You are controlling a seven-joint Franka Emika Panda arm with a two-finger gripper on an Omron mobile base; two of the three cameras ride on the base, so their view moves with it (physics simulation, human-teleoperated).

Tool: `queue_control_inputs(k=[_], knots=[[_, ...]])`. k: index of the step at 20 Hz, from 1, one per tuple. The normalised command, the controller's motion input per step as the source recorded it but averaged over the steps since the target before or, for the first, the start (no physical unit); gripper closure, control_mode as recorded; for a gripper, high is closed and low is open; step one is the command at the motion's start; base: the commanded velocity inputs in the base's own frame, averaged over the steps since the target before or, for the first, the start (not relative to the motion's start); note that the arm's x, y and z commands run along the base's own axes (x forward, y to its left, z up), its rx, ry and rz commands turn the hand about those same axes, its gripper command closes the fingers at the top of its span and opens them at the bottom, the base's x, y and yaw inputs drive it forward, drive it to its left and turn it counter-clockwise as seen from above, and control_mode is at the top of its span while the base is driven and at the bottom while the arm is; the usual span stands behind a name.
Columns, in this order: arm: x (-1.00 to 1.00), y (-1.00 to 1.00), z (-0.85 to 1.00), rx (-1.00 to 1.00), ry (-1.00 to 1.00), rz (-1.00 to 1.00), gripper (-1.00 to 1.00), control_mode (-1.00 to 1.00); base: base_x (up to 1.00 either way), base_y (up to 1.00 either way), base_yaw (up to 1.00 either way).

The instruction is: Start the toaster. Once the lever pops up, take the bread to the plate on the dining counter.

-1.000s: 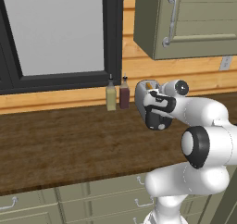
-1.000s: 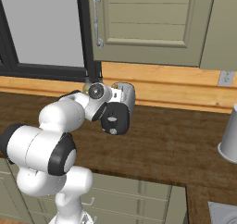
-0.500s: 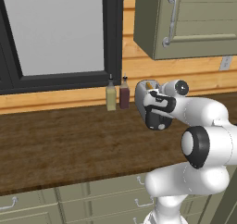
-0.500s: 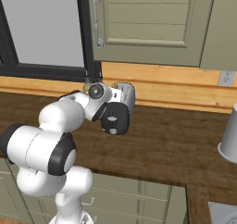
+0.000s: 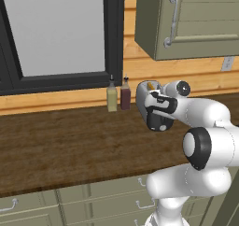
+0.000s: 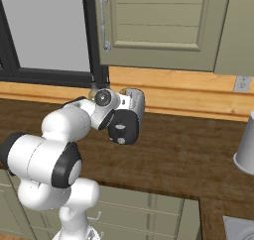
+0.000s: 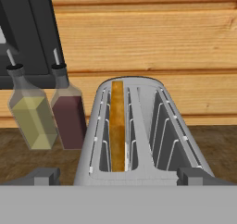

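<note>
The silver-grey toaster [image 7: 139, 140] stands on the wood counter against the plank wall, close in front of my hand. The bread [image 7: 118, 126] stands on edge in its left slot, brown crust up; from the left base view it shows as a small tan spot [image 5: 150, 86] on top of the toaster [image 5: 141, 95]. My gripper [image 7: 119, 177] is open, one fingertip [image 7: 40, 175] on each side of the toaster's near end, gripping nothing. From the right base view the hand [image 6: 122, 126] covers part of the toaster [image 6: 136, 101]. The plate and the dining counter are out of view.
Two small bottles, one yellow-green [image 7: 30, 119] and one dark red [image 7: 69, 112], stand just left of the toaster. A dark-framed window [image 5: 56, 33] and olive wall cabinets [image 6: 158, 26] hang above. A grey canister [image 6: 245, 147] sits far right on the counter [image 5: 60, 141].
</note>
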Motion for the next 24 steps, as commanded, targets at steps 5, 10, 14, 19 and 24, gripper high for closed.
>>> queue_control_inputs(k=[5,10,14,19,24], knots=[[0.00,0.00,0.00,0.00,0.00,0.00,-1.00,-1.00,0.00,0.00,0.00],[0.00,0.00,0.00,0.00,0.00,0.00,-1.00,-1.00,0.00,0.00,0.00],[0.00,0.00,0.00,0.00,0.00,0.00,-1.00,-1.00,0.00,0.00,0.00],[0.00,0.00,0.00,0.00,0.00,0.00,-1.00,-1.00,0.00,0.00,0.00],[0.00,0.00,0.00,0.00,0.00,0.00,-1.00,-1.00,0.00,0.00,0.00]])
